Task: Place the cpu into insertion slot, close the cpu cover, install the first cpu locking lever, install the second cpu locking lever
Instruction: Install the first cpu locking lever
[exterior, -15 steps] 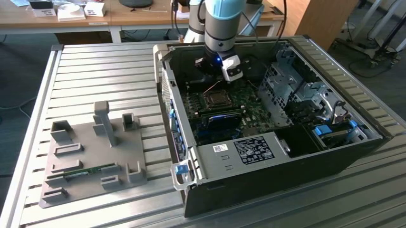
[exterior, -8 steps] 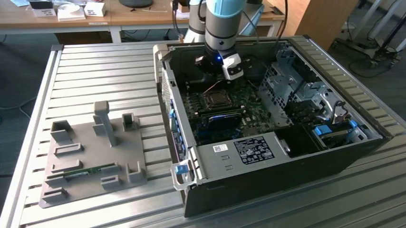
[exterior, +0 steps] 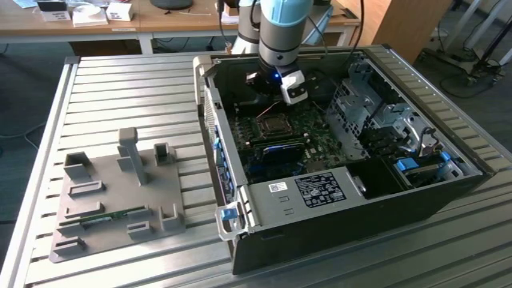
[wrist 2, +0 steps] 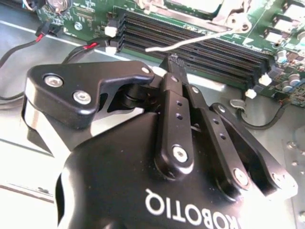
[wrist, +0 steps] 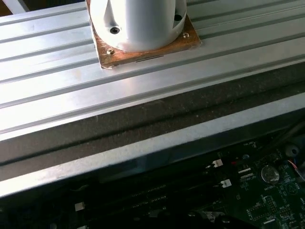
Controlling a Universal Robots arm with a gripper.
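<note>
Cpu (exterior: 273, 124) lies in the socket (exterior: 259, 128) of the green board, as far as the exterior view shows. That is at about 6 o'clock from the arm's wrist on that view's clock-face, inside the open computer case (exterior: 360, 222). The second wrist view shows the silvery cover (wrist 2: 231, 12) lying over the socket. A thin wire lever (wrist 2: 200, 38) reaches out from it across the black memory slots (wrist 2: 214, 52) and looks unlatched.

The gripper (wrist 2: 172, 59) has its fingers pressed together with nothing seen between them. Its tip is just beside the lever, and whether it touches cannot be told.

The main risk is slip. The lever is thin, round and springy, so a closed tip pushing on it could ride off and strike the memory slots or the board. If the cover is not fully flat, forcing the lever could load the chip unevenly. A red and black cable (wrist 2: 76, 50) runs close by the gripper's knuckle and could snag.
</note>
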